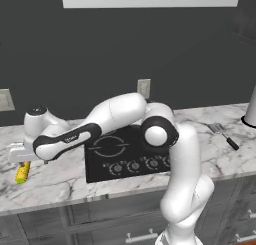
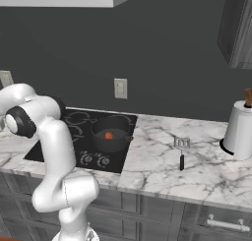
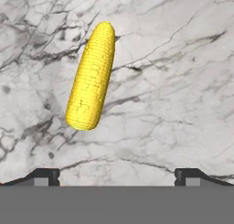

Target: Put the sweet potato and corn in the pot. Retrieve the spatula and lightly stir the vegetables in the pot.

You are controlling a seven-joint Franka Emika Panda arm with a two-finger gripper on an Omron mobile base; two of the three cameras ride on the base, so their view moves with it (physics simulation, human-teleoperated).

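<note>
Corn (image 1: pixel 22 172) left of stove (image 1: pixel 125 154)

I count one corn (image 3: pixel 91 77) on the desk (image 1: pixel 60 181), one sweet potato (image 2: pixel 109 135), I think, in one pot (image 2: pixel 112 132), one spatula (image 2: pixel 181 149), and one white canister (image 2: pixel 239 132).

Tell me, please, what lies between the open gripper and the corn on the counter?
Nothing: in the hand view, bare marble counter separates the corn from the gripper, whose jaws stand wide apart below it.
</note>
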